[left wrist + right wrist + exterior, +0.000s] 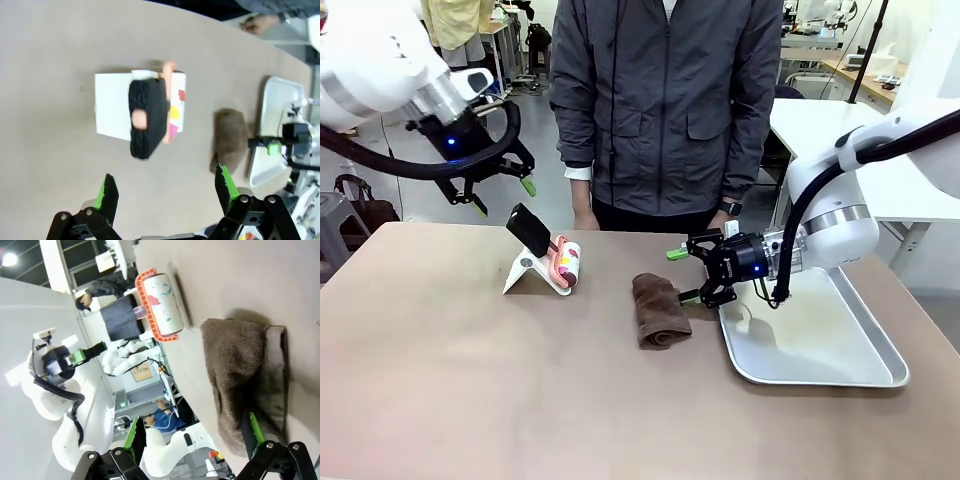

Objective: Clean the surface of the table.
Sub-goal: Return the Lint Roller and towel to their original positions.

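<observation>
The brownish-tan table (470, 390) holds a folded brown cloth (658, 310) near its middle. Left of the cloth, a lint roller (566, 264) with a black handle leans on a white stand (523, 272). My left gripper (504, 197) hangs open in the air above and left of the roller, holding nothing. In the left wrist view the open left gripper (165, 182) looks down on the lint roller (147, 115) and the cloth (231, 137). My right gripper (680, 276) is open just right of the cloth, low over the table. The right gripper (192, 432) faces the cloth (245, 385), with the roller (162, 305) beyond.
A shiny metal tray (860, 375) lies at the right of the table, under my right arm. A person in a grey jacket (665, 100) stands at the far edge, hands hanging down. White tables stand behind at the right.
</observation>
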{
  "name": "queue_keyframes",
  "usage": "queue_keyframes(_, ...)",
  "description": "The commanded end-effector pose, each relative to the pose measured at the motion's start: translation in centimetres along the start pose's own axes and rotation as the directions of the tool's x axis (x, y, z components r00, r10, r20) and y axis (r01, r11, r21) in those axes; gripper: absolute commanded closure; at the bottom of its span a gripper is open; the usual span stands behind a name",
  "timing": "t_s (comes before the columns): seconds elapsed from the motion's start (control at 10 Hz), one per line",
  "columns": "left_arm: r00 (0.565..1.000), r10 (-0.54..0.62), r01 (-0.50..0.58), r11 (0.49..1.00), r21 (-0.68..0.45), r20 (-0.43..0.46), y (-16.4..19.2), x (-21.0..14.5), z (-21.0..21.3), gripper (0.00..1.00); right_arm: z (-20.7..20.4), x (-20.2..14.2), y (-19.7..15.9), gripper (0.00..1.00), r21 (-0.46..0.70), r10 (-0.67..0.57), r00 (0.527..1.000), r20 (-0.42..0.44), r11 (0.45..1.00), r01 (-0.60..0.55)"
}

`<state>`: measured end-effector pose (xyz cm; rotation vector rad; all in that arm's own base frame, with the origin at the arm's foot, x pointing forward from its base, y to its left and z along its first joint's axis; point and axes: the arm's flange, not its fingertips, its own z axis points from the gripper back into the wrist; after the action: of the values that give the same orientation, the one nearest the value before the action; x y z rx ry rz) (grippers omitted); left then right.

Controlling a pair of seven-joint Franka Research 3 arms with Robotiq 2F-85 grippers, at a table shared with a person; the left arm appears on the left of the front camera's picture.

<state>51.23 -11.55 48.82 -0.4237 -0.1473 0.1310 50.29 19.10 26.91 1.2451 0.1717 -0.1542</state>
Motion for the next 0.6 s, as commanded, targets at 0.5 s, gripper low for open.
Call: queue_keyframes(0.5,0.963,-0.261,0.179,0.796,-0.579,-0.061,9.2,-6.0,2.0,0.00,9.4,-5.4,-2.2,0.00,0.383,0.218,0.952,-0.213,0.915,-0.124)
